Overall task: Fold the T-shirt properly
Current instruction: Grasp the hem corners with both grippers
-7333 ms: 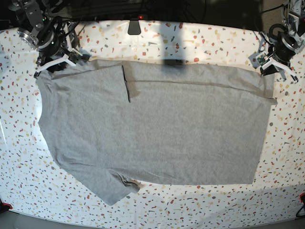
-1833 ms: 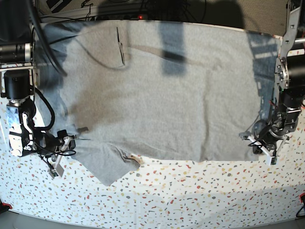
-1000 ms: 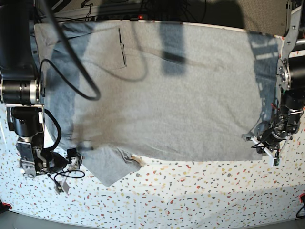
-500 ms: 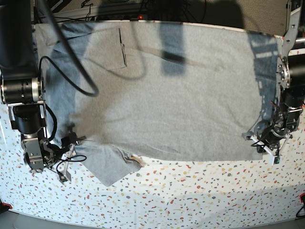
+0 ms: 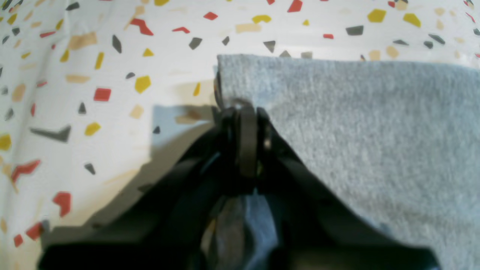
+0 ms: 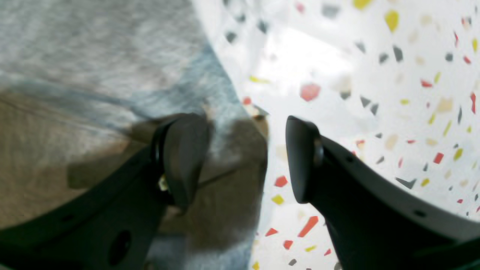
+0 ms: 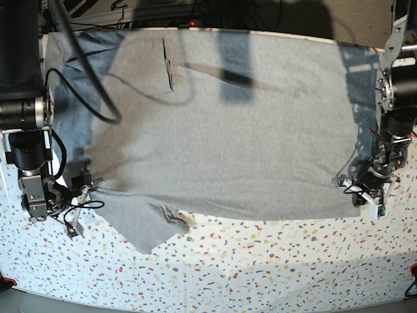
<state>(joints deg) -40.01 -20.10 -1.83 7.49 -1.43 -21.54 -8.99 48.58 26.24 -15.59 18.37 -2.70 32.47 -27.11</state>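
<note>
The light grey T-shirt [image 7: 228,130] lies spread wide across the speckled table [image 7: 260,261], plain side up, with one sleeve [image 7: 146,225] sticking out at the front left. My left gripper [image 7: 366,195] is shut on the shirt's front right corner. In the left wrist view its closed tips [image 5: 240,112] pinch the cloth edge [image 5: 356,131]. My right gripper [image 7: 78,199] sits at the shirt's front left edge. In the right wrist view it is open [image 6: 243,157], with one finger [image 6: 183,157] over the cloth [image 6: 93,45] and the other over bare table.
Black cables [image 7: 85,85] hang over the shirt's left part. The arm columns stand at the left [image 7: 23,111] and right [image 7: 394,98] edges. Bare speckled table runs along the front [image 7: 273,280].
The right gripper has moved forward from the table's back left to the shirt's front left edge. The left gripper has moved forward from near the shirt's back right corner to its front right corner. The shirt has hardly moved.
</note>
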